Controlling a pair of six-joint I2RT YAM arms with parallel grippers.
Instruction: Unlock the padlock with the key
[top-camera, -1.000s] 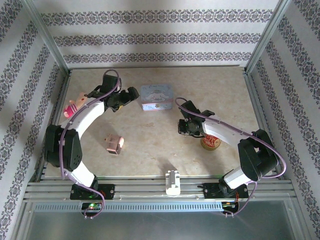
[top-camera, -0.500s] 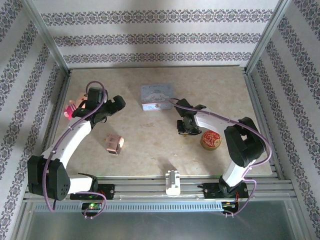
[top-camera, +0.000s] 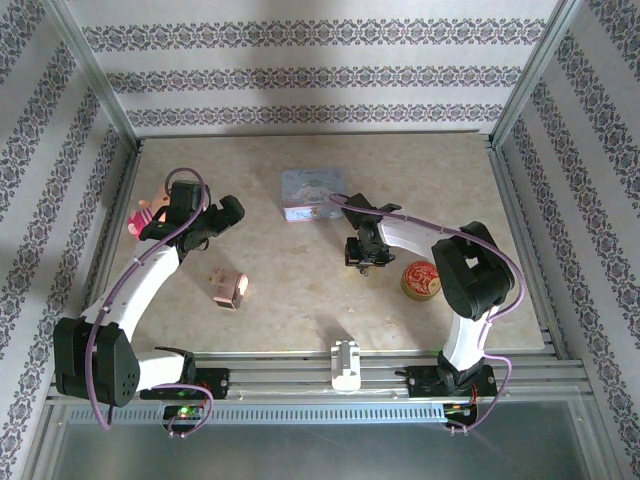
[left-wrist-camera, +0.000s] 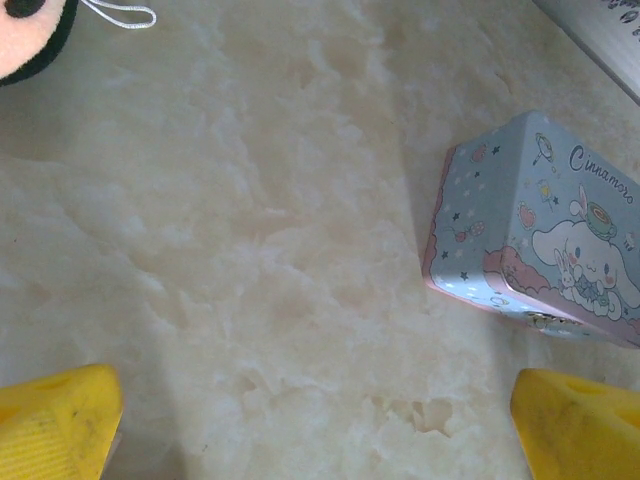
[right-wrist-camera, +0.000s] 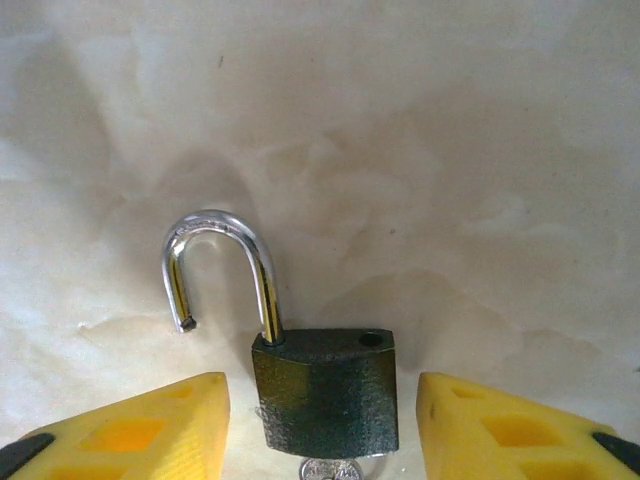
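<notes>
- A pink plush toy (top-camera: 146, 214) sits near the left edge of the table (top-camera: 300, 262). In the left wrist view its peach-and-black edge and a white cord loop (left-wrist-camera: 120, 12) show in the top-left corner.
- My left gripper (top-camera: 234, 209) is just to the right of the toy. Its yellow fingers (left-wrist-camera: 55, 420) are spread wide with nothing between them but bare table.
- A small pinkish block-like piece (top-camera: 228, 288) lies nearer to me than that gripper, clear of it.
- The pale-blue cartoon tin (top-camera: 313, 193) stands toward the middle back of the table. From the left wrist it lies ahead and to the right of the spread fingers, well apart from them.
- A white block (top-camera: 346, 365) rests on the rail at the table's near edge.
- My right gripper (top-camera: 359, 257) is right of centre, nearer to me than the tin, and its jaws are apart.
- The padlock (right-wrist-camera: 325, 390) lies on the table between those fingers, and neither pad touches it. Its shackle (right-wrist-camera: 215, 265) is swung out, with one leg free and the empty hole showing in the body.
- A bit of silvery metal pokes from the body's lower end at the frame edge, apparently the key (right-wrist-camera: 330, 468). Too little of it shows to be sure.
- A round red-and-gold tin (top-camera: 421, 280) sits just right of that gripper.
</notes>
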